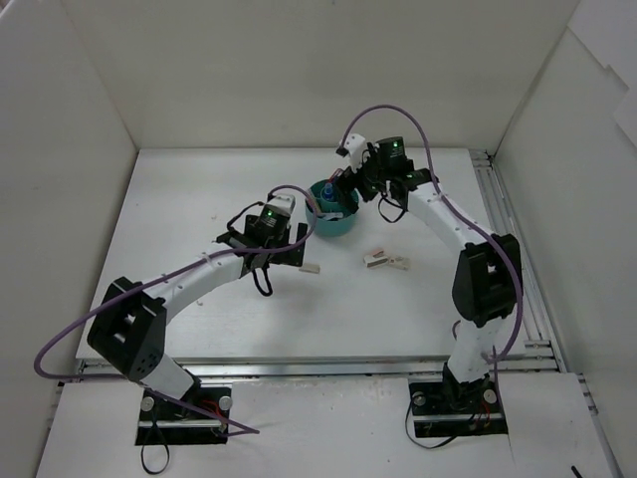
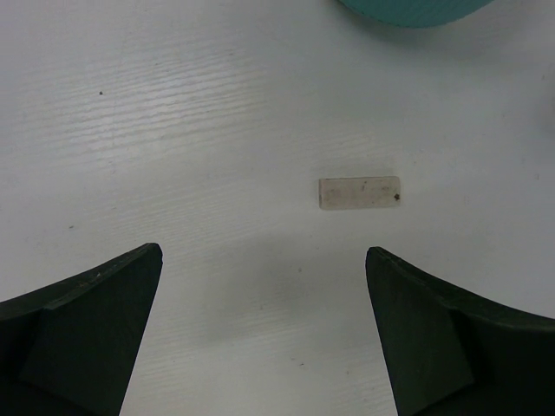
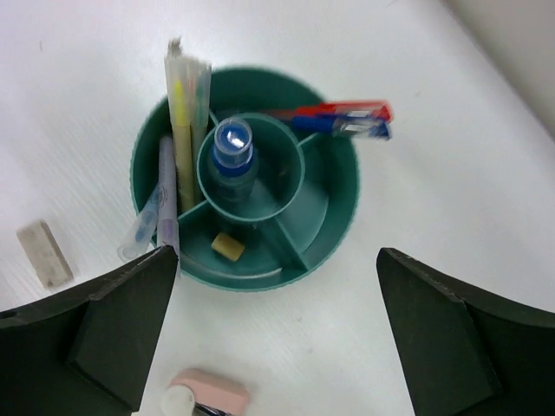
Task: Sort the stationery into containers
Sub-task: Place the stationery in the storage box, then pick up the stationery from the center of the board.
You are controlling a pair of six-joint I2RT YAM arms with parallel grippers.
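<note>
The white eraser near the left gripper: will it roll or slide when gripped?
Probably not roll: the eraser is a flat rectangular block lying on its broad face. It looks small and light, so an uneven touch may push it across the smooth table.

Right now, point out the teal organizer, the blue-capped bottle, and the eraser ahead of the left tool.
teal organizer point(image 3: 323, 208): right wrist view, bare floor of a side compartment.
blue-capped bottle point(image 3: 232, 154): right wrist view, its cap, in the centre cup.
eraser point(image 2: 359, 192): left wrist view, middle of its top face.
</note>
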